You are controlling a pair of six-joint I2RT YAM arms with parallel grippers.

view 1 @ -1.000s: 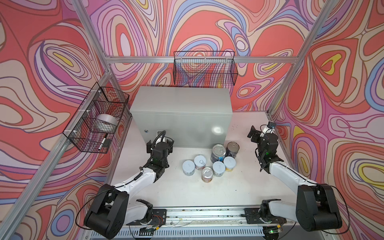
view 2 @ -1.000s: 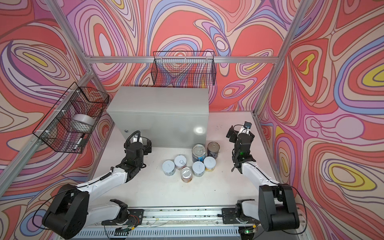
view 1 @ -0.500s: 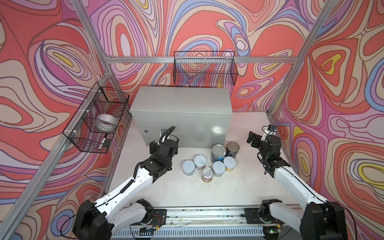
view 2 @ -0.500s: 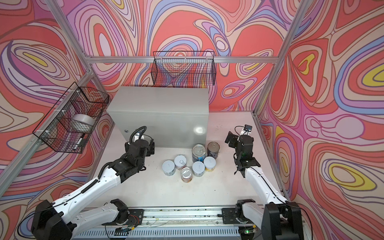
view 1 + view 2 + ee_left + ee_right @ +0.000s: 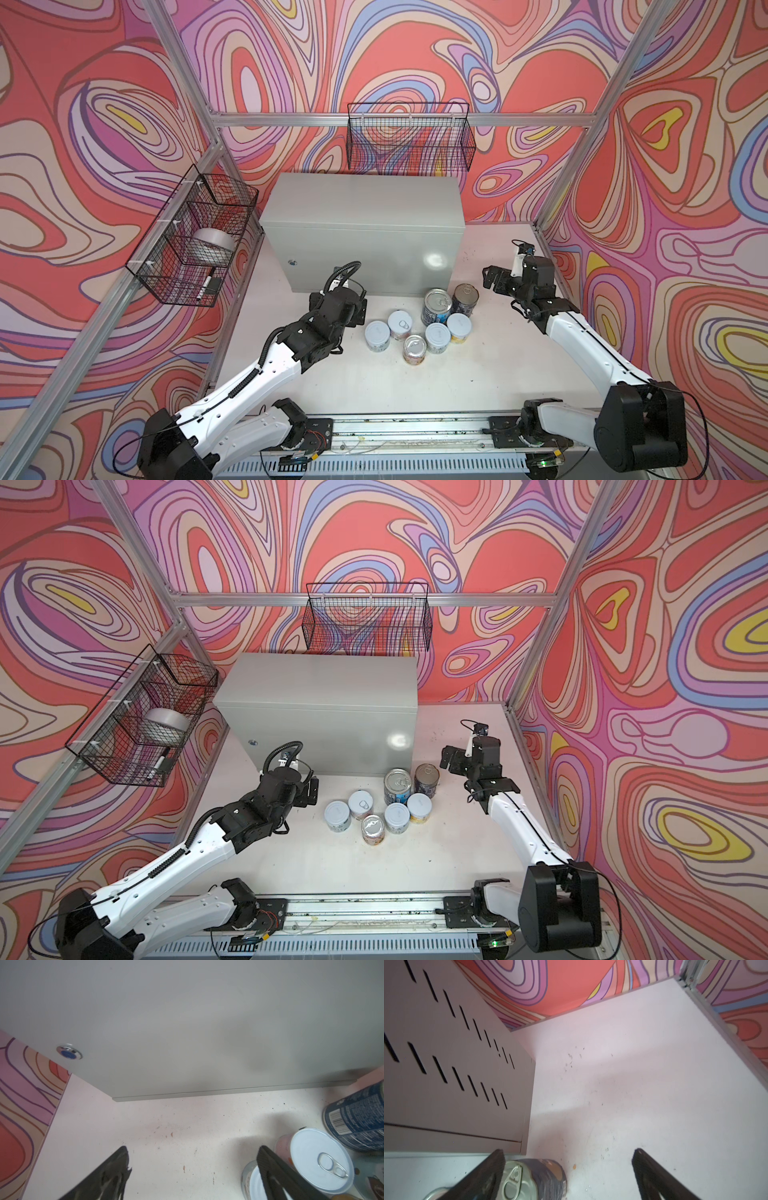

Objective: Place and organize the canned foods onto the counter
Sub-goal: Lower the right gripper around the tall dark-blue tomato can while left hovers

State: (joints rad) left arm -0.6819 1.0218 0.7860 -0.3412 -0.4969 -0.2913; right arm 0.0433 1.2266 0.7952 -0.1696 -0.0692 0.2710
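Note:
Several canned foods (image 5: 437,337) (image 5: 397,816) stand clustered on the white table just in front of the counter (image 5: 361,216) (image 5: 320,688), whose flat top is bare. Two taller dark-blue tins (image 5: 437,305) stand at the back of the cluster. My left gripper (image 5: 359,309) (image 5: 192,1153) hangs open just left of the cluster, holding nothing; a white-topped tin (image 5: 320,1161) lies beyond one finger (image 5: 270,1167). My right gripper (image 5: 492,276) (image 5: 568,1153) is open to the right of the tall tins, and a dark tin (image 5: 533,1178) shows beside one finger (image 5: 488,1172).
A black wire basket (image 5: 409,137) hangs on the back wall above the counter. Another basket (image 5: 191,241) on the left wall holds a grey tape roll (image 5: 212,249). The counter's front carries a round lock (image 5: 69,1052), and its right side has vent slots (image 5: 446,1053).
My left arm has stretched right, bringing its gripper close to the cluster of tins. My right gripper has shifted a little left toward the tall tins. No tin has moved.

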